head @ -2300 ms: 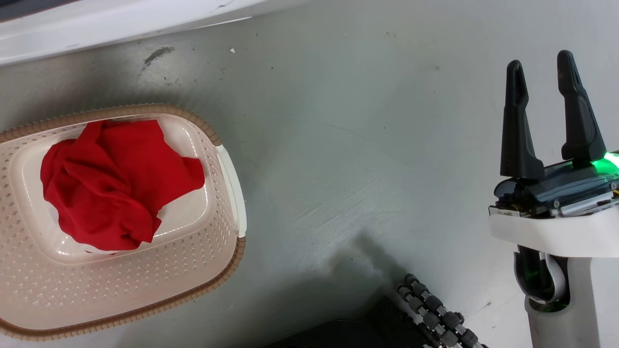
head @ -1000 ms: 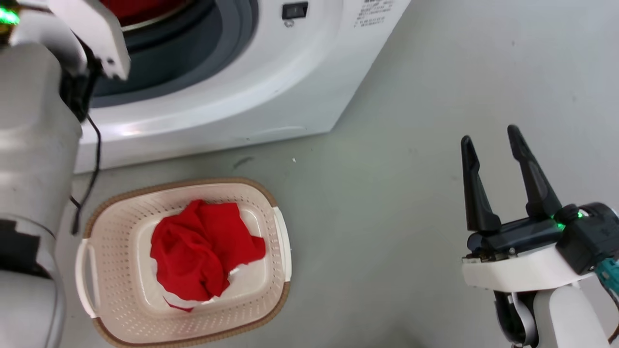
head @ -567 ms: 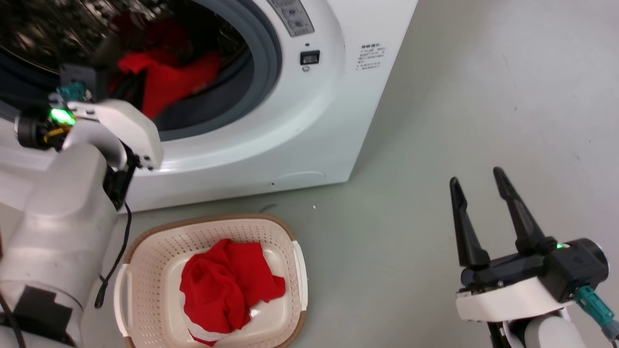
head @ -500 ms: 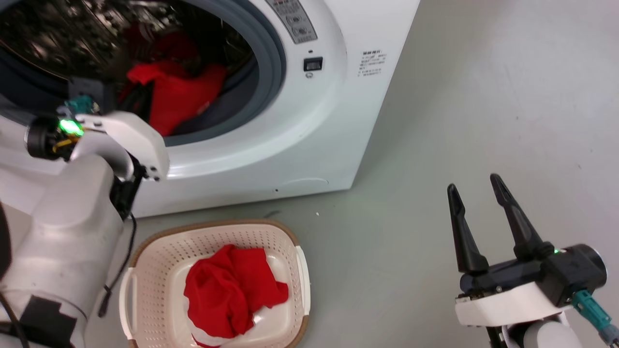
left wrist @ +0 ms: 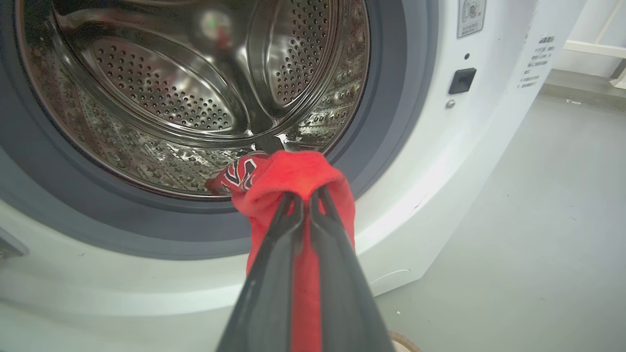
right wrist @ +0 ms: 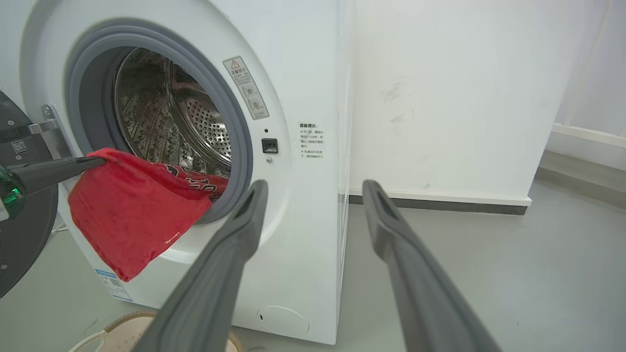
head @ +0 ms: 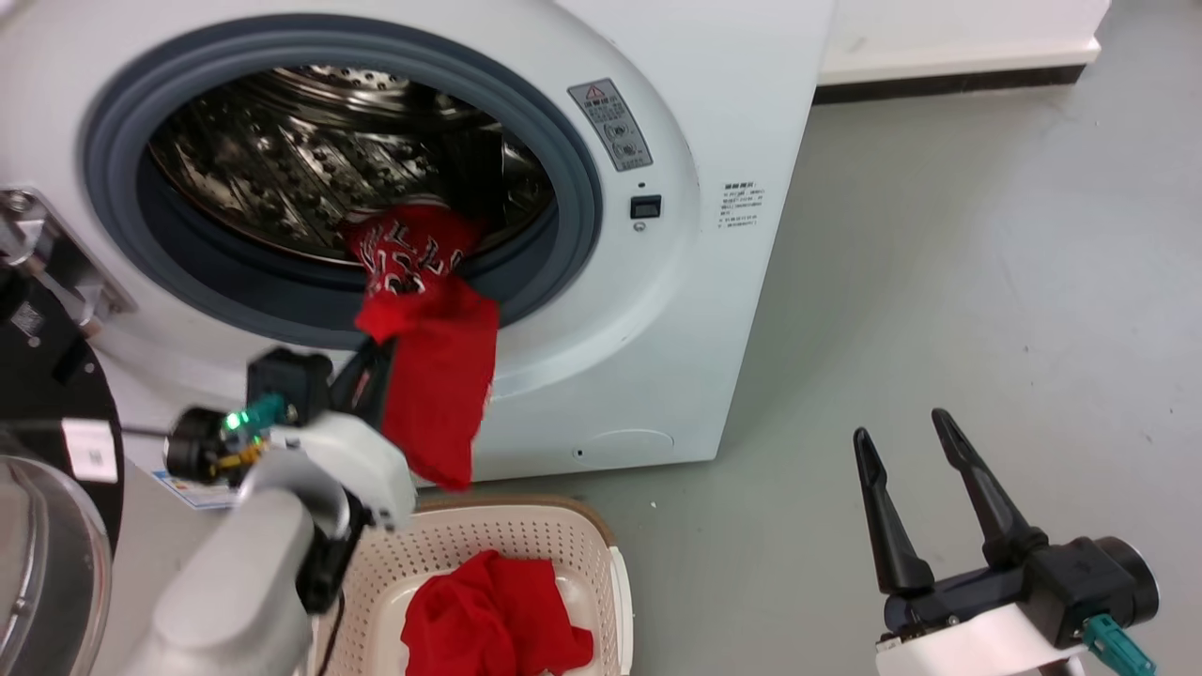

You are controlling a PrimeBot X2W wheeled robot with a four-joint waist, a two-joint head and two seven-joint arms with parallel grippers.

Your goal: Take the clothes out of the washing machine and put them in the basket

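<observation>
The white washing machine (head: 657, 310) stands open, its steel drum (left wrist: 195, 98) bare inside. A red jersey with white lettering (head: 427, 347) trails from the drum over the grey gasket (head: 573, 188) and hangs down the front. My left gripper (head: 380, 349) is shut on a fold of the jersey (left wrist: 293, 173), just outside the porthole and above the basket (head: 563, 535). A plain red garment (head: 498, 629) lies in the basket. My right gripper (head: 900, 427) is open with nothing between its fingers, over the floor to the right. The right wrist view shows the jersey (right wrist: 132, 215) draped from a left finger (right wrist: 54, 168).
The washer's black-rimmed glass door (head: 38, 526) swings open at the far left, beside my left arm. Grey floor (head: 986, 282) runs right of the washer to a white wall with a dark skirting (head: 939, 84). The basket rim (right wrist: 127, 320) sits against the washer's foot.
The head camera has tilted up from the basket to the washer. My left gripper has drawn the jersey out of the drum, so it hangs outside the porthole. The right gripper stays open.
</observation>
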